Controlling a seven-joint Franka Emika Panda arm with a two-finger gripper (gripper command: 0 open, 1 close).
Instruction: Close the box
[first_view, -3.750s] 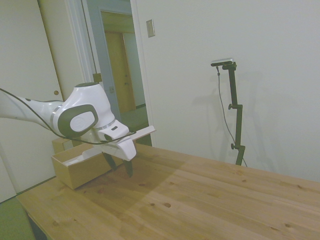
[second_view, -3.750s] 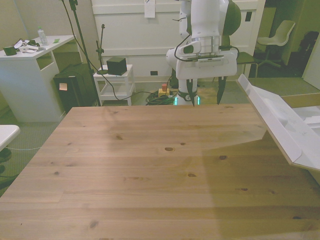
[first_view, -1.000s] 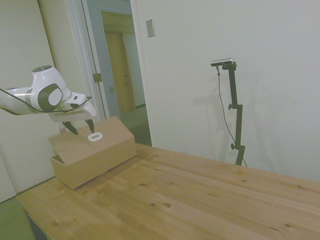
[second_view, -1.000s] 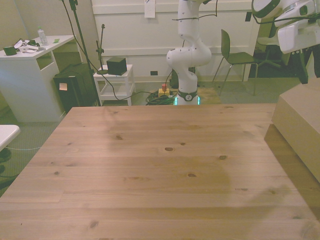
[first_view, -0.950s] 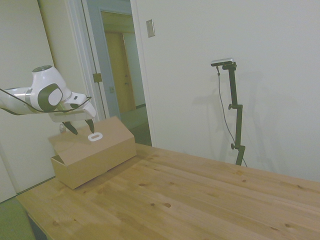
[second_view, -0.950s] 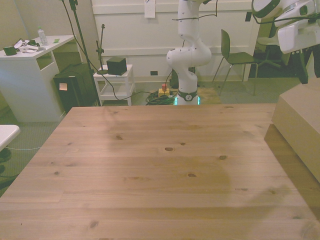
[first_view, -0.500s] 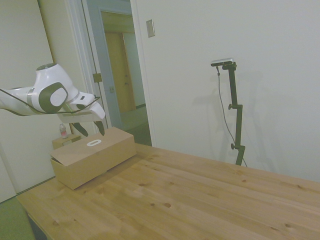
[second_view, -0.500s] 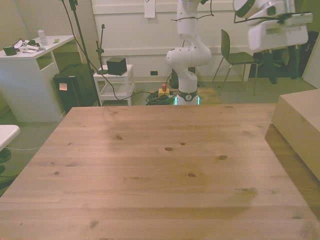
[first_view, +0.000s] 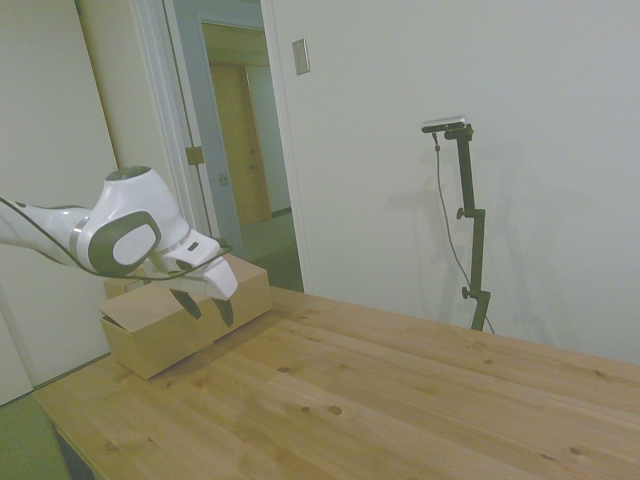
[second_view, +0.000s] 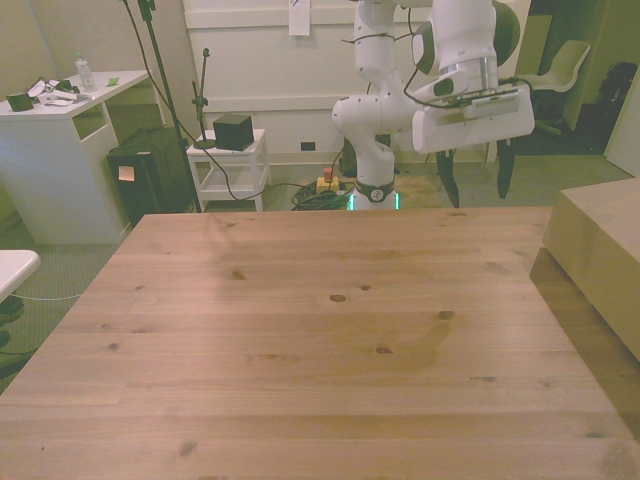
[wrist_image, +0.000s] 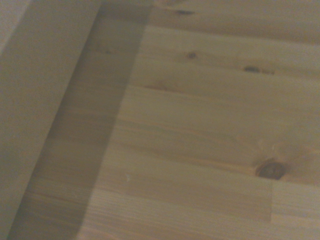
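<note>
My arm: glossy white rounded shells, dark grey joint panels, thin black cable; gripper white-bodied, dark fingers.

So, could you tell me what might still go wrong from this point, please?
The box lid lies down, but at the end nearest the side camera a corner of the flap looks slightly lifted, so it may not be fully shut. The open gripper hangs low, close beside the box over the table; a sideways move could knock the box.

Wooden table, white desk, black cube
</note>
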